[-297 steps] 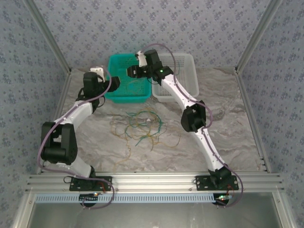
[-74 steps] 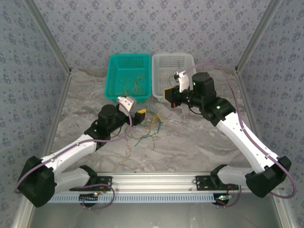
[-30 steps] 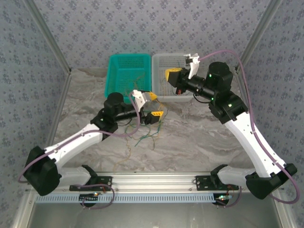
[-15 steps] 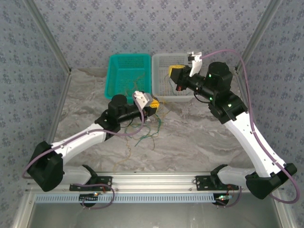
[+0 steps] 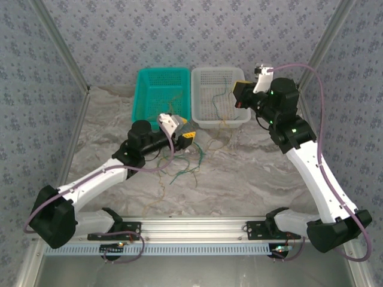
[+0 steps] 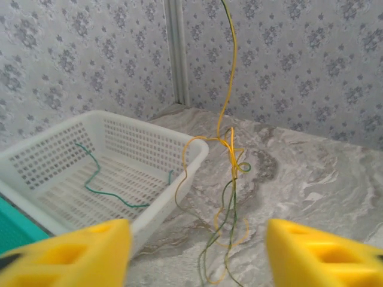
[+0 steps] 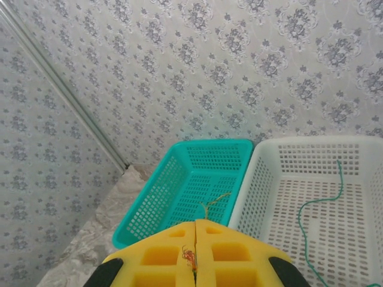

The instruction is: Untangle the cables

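— Since the last frame had been taken, what changed?
— The right tool (image 5: 239,89) swung toward 3 o'clock, fingers (image 7: 161,257) together, pinching a yellow cable (image 6: 233,72) that trailed onto the table (image 5: 251,173).
— And the left tool (image 5: 187,136)?
— Fingers (image 6: 72,251) apart, holding nothing, beside the cables (image 5: 187,162) heaped at 6 o'clock of the teal basket (image 5: 138,98).

Grey floral-patterned walls (image 5: 197,30), marbled grey tabletop (image 5: 251,179), aluminium corner posts (image 5: 322,43), slotted rail (image 5: 197,227) at near edge
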